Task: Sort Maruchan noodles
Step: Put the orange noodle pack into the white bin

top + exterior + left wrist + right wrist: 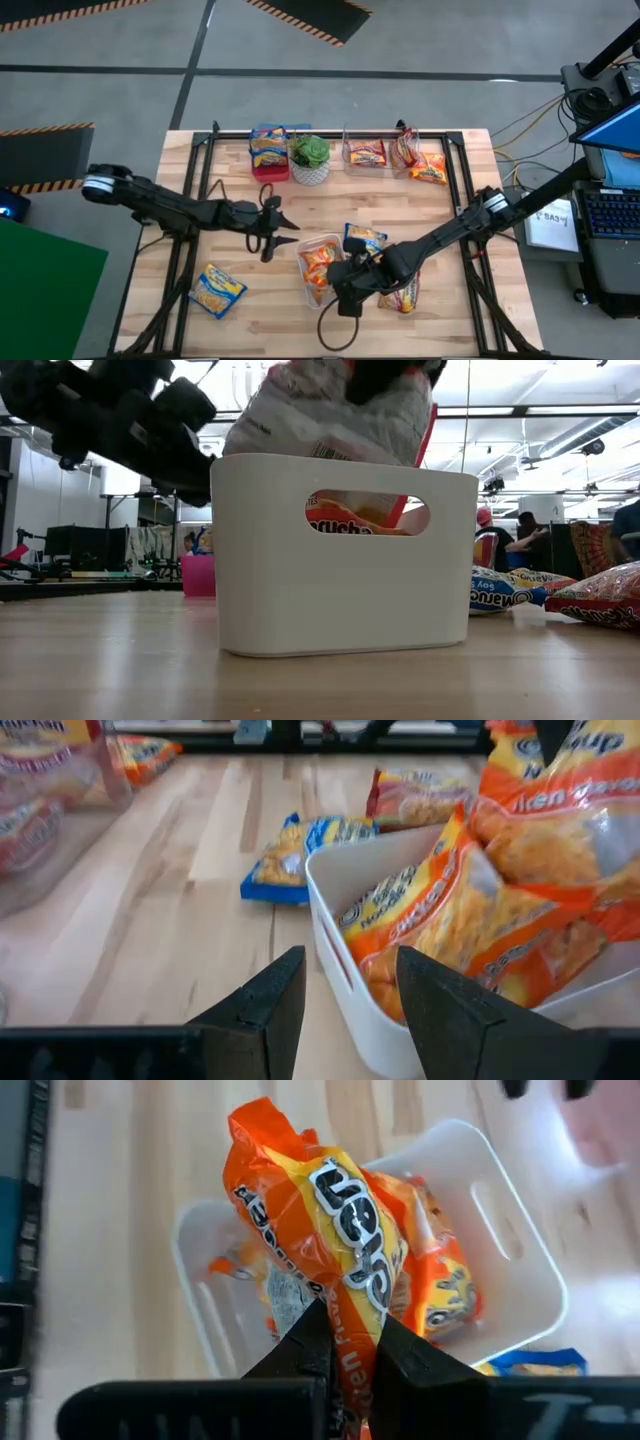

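Note:
A white bin (305, 285) stands on the table's near middle and holds orange noodle packets (450, 920). My right gripper (352, 1342) is above the bin, shut on another orange packet (330, 1220), which also shows in the low view (330, 410). My left gripper (348, 995) is open and empty, just to the left of the bin (340, 900) and low over the table. It also shows in the high view (275, 232). Loose packets lie flat on the table: a blue one (217, 290) at near left, a blue one (362, 238) and a red one (405, 295) by the bin. My right gripper pinches one crumpled end of the orange packet (345, 1315) between its two fingers, coming from above. The packet hangs below the fingers over the bin's opening. In the low view its lower part (345, 455) goes down behind the bin's rim.
Along the far edge stand a stack of blue packets (268, 148), a green potted plant (310, 158), a clear bin with red packets (365, 153) and orange packets (430, 167). Bare wood lies between my left gripper and the near-left blue packet.

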Controlling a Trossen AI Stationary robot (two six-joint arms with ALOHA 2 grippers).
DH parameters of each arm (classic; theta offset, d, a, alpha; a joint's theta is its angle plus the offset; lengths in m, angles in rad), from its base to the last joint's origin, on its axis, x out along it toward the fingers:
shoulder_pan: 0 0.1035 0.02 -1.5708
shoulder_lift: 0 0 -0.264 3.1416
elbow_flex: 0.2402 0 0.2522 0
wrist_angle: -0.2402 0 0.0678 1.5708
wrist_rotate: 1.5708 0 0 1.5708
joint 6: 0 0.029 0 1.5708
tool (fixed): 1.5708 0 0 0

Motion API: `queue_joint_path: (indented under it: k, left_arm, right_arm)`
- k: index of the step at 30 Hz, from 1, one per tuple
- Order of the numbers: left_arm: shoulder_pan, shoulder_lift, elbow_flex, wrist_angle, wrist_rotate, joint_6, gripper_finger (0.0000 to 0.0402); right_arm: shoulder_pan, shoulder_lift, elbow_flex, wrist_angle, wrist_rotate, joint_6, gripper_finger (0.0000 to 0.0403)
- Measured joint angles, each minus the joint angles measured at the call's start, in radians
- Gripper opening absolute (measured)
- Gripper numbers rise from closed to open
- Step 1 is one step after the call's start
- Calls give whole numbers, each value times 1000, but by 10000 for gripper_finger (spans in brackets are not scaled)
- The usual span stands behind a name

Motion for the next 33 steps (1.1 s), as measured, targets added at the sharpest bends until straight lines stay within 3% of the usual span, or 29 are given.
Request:
queue_joint_path:
  k: [5,17,23,33]
  left_arm:
    - [1,97,28,3,-49,0,141]
    - [0,265,73,43,-45,-41,141]
    - [-8,287,81,39,-16,-45,141]
    - [-9,281,79,43,-15,-45,141]
  right_arm:
    - [-3,15,0,-43,48,-16,18]
    - [-11,76,0,-46,116,-30,21]
    - [-13,73,0,-38,199,-29,22]
    - [-13,136,0,-34,191,-29,23]
